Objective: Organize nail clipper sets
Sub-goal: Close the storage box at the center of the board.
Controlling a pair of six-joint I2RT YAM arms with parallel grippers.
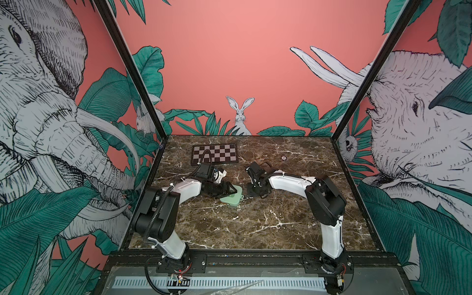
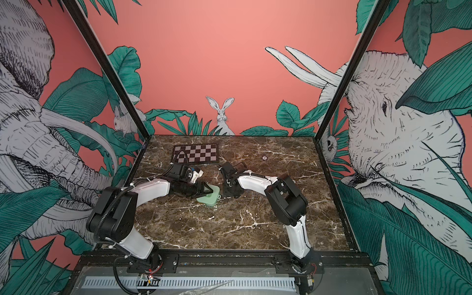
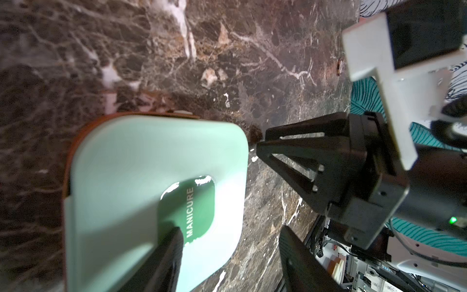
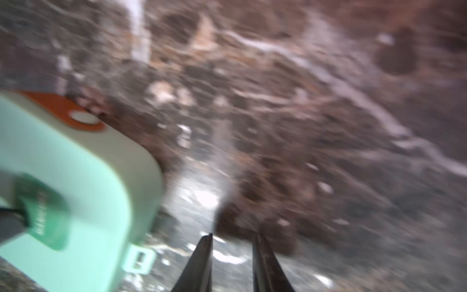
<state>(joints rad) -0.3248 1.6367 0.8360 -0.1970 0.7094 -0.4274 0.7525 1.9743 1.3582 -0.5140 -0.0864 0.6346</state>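
A mint-green nail clipper case (image 1: 233, 200) (image 2: 210, 200) lies mid-table with its lid down. A dark green MANICURE label sits on the lid (image 3: 151, 164). A reddish-brown edge shows along one side of the case (image 4: 75, 161). My left gripper (image 1: 231, 191) (image 2: 208, 190) (image 3: 231, 228) is open. One of its fingers (image 3: 174, 242) rests on the label and the other hangs past the case's edge over the marble. My right gripper (image 1: 245, 196) (image 2: 221, 196) (image 4: 233, 236) stands just beside the case's latch tab (image 4: 139, 257), open a little, with nothing between its fingers. No loose tools show.
A brown-and-pale checkerboard (image 1: 214, 153) (image 2: 195, 153) lies flat at the back of the marble table, behind the left arm. A small round object (image 1: 284, 158) (image 2: 264, 158) sits at the back right. Enclosure walls stand on three sides.
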